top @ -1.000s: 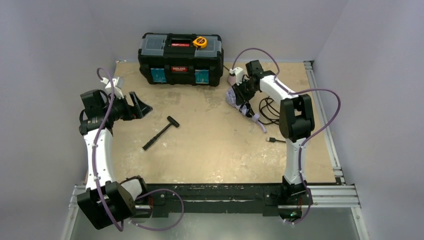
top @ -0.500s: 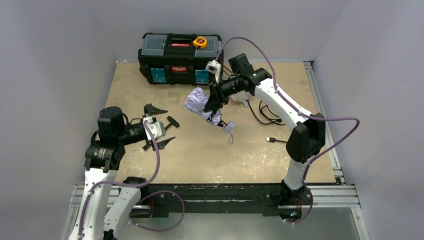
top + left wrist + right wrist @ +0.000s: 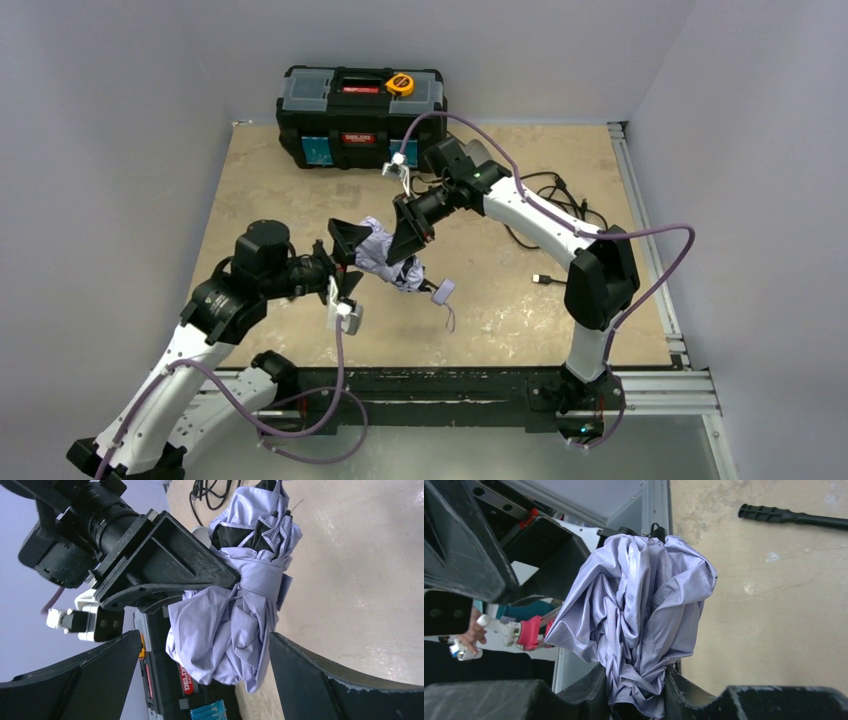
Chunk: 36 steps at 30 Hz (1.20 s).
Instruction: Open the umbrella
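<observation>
The umbrella (image 3: 378,252) is folded, a bundle of pale lavender fabric with black lining showing. Its small handle (image 3: 443,292) and strap hang at the lower right end. My right gripper (image 3: 408,238) is shut on the bundled fabric (image 3: 639,625) and holds it above the middle of the table; the fabric is pinched between its fingers (image 3: 636,675). My left gripper (image 3: 350,258) is wide open, one finger on each side of the umbrella's fabric end (image 3: 225,630), with gaps to the fabric in the left wrist view (image 3: 204,637). The shaft is hidden.
A black toolbox (image 3: 360,118) with a yellow tape measure (image 3: 400,84) stands at the back. Black cables (image 3: 545,200) lie at the right. A black hammer handle (image 3: 794,516) lies on the table, hidden under my left arm in the top view.
My right gripper has carried the umbrella from the back right toward the table's middle. My left arm has swung in from the left and set its open fingers around the fabric end.
</observation>
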Available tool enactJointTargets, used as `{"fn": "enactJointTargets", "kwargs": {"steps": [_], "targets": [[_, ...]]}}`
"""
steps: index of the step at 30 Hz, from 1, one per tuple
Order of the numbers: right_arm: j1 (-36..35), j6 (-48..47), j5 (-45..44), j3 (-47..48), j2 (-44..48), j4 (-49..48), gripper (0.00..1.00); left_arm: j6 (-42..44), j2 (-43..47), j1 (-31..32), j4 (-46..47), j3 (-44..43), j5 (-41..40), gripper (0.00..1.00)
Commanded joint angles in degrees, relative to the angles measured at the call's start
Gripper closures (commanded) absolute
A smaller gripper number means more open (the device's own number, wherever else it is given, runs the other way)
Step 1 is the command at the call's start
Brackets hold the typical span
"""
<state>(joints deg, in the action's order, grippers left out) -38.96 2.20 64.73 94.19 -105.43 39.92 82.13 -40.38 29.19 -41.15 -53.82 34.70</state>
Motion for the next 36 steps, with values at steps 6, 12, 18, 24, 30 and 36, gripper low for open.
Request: {"fn": "enactJointTargets", "kwargs": {"steps": [6,12,18,24,30,36], "targets": [[-2.47,4.03,6.58,3.21,2.26,-5.21,1.0,1.92,-5.13,5.52,-0.51,-1.82,-9.77,0.0],[-4.23,2.68,6.77,3.72,3.43,-4.97,1.0,2.18,-6.56,7.23,-2.81,-1.81,-11.6,0.0],[-5.51,0.07,6.95,5.3,3.76,-3.37,1.0,1.62,-9.12,8.88,-4.33,-1.99,-16.49,0.0],[-6.04,-8.81,6.36,5.55,4.71,4.4,0.84,-3.05,-9.91,8.87,-5.91,-2.76,-21.99,0.45],[-3.2,-23.35,-2.72,5.38,4.52,20.99,0.25,-7.32,-5.0,8.78,-3.56,-0.08,-21.3,1.0],[0.41,-34.74,-11.64,3.13,5.17,29.05,0.09,-8.51,-3.96,8.85,-2.95,0.32,-22.93,1.0]]}}
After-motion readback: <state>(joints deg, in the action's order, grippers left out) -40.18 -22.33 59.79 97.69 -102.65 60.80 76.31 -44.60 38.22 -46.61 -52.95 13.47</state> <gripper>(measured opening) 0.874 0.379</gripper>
